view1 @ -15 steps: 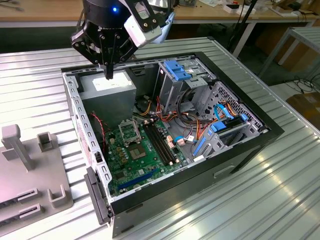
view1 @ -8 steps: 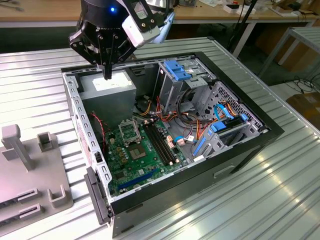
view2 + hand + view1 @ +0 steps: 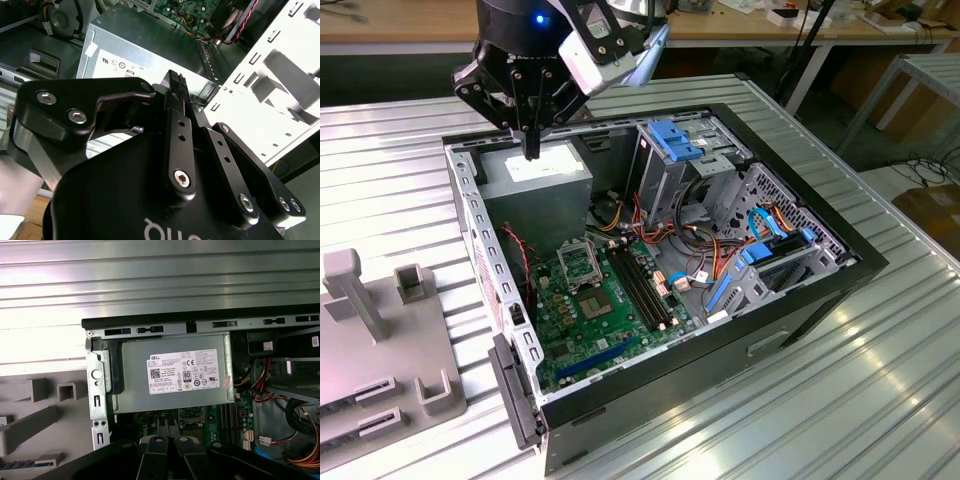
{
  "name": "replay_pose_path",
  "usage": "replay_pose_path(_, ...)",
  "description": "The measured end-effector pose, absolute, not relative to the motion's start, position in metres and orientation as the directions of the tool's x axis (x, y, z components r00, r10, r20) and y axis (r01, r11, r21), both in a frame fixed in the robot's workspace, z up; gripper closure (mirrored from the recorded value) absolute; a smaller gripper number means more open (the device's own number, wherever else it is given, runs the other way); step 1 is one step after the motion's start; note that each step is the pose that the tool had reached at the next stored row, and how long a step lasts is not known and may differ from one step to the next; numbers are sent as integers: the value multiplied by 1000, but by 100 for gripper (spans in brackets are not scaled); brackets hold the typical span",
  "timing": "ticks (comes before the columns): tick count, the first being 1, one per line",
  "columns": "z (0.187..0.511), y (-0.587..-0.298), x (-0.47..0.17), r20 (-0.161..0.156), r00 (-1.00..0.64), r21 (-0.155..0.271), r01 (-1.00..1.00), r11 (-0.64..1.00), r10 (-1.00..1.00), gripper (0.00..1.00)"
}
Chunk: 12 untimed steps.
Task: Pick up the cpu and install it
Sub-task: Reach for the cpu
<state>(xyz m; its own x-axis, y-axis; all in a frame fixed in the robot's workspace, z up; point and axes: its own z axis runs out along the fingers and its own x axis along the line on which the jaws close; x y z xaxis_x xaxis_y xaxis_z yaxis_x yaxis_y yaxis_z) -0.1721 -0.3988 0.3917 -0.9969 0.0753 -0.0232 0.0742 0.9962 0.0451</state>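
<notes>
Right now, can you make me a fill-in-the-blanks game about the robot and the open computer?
1. The black gripper hangs above the grey metal power supply box, whose paper label is coloured ___.
2. The green circuit board lies ___ the black computer case.
3. The plastic drive clips are coloured ___.
Missing words: white; inside; blue.

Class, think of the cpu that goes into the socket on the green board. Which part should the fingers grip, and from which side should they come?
Grip the cpu by two opposite edges, coming straight down from above. It is thin, so probably only its rim offers a hold, and the case walls block any sideways approach to the socket.
</notes>
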Motion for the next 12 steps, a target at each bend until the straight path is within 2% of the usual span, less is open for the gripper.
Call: replay_pose_path(12, 392, -399, -177, -23, -997, 45, 74, 996, 75, 89)
